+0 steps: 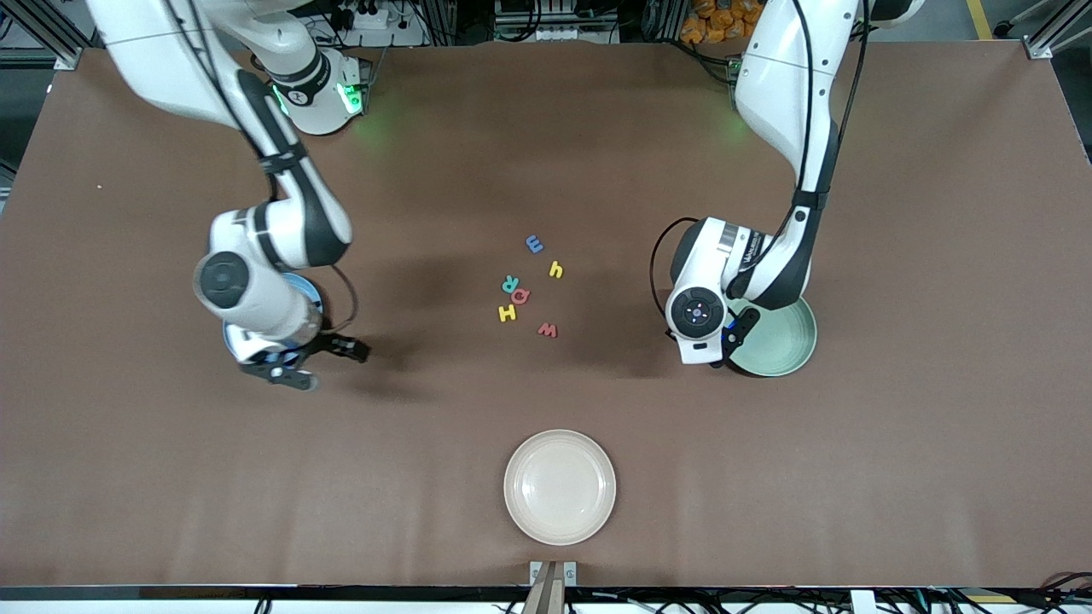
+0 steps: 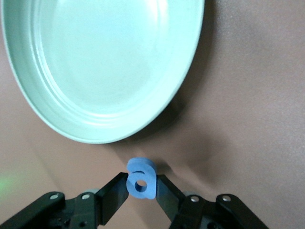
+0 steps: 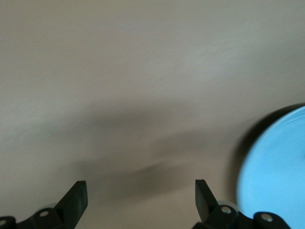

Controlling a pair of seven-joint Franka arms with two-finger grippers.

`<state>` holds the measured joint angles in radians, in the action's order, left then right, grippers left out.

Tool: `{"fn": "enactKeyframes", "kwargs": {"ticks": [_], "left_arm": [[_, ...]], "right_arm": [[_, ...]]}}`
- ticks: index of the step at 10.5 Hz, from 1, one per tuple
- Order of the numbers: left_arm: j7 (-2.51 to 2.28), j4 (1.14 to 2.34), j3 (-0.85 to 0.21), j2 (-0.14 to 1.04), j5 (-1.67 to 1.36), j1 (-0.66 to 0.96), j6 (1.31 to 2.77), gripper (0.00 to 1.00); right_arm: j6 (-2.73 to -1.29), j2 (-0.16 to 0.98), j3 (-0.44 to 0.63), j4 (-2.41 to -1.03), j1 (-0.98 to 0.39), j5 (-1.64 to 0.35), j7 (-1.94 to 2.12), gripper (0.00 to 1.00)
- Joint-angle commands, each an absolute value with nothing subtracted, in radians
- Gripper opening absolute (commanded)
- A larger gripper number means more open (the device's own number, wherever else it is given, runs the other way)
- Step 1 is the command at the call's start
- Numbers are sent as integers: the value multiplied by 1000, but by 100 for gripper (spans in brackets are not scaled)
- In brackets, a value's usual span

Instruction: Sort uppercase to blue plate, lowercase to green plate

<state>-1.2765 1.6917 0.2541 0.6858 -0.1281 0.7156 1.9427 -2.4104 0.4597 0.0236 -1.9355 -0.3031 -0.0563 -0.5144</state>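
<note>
Hovering over the desk (image 1: 128,477) beside the blue plate (image 1: 309,291), the right tool (image 1: 290,362) hangs with fingers spread wide, gripping nothing. Six foam letters (image 1: 529,288) lie mid-desk between the arms. The left tool (image 2: 141,196) pinches the blue a (image 2: 141,179) just outside the green plate's (image 2: 71,119) rim.

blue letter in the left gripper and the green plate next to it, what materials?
Blue a, pinched in the left gripper: looks like foam, with a matte face and thick, soft-cut edges. Green plate: probably plastic, since it is smooth with a soft sheen and a moulded stepped rim; glazed ceramic can't be ruled out.
</note>
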Motion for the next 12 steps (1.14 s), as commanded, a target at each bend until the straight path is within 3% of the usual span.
{"fn": "enactKeyframes", "kwargs": {"ticks": [1, 4, 8, 9, 10, 11, 12], "left_arm": [[-1261, 1717, 230, 637, -77, 698, 1892, 22], [-1232, 1724, 166, 637, 36, 619, 1868, 22], [-1141, 1727, 158, 618, 64, 577, 1868, 24], [-1140, 1727, 158, 618, 69, 577, 1871, 30], [-1140, 1727, 158, 618, 69, 577, 1871, 43], [-1137, 1727, 158, 620, 69, 577, 1871, 45], [-1131, 1726, 158, 620, 69, 577, 1874, 59]], "right_arm": [[-2408, 508, 31, -1879, -401, -44, -607, 100], [-2414, 580, 31, -1824, -513, -43, -725, 100], [-2442, 658, 31, -1761, -615, -43, -804, 100], [-2448, 676, 31, -1744, -642, -44, -805, 100], [-2448, 690, 31, -1732, -664, -44, -807, 100], [-2448, 698, 31, -1727, -676, -44, -807, 100], [-2448, 706, 31, -1724, -692, -49, -807, 100]]}}
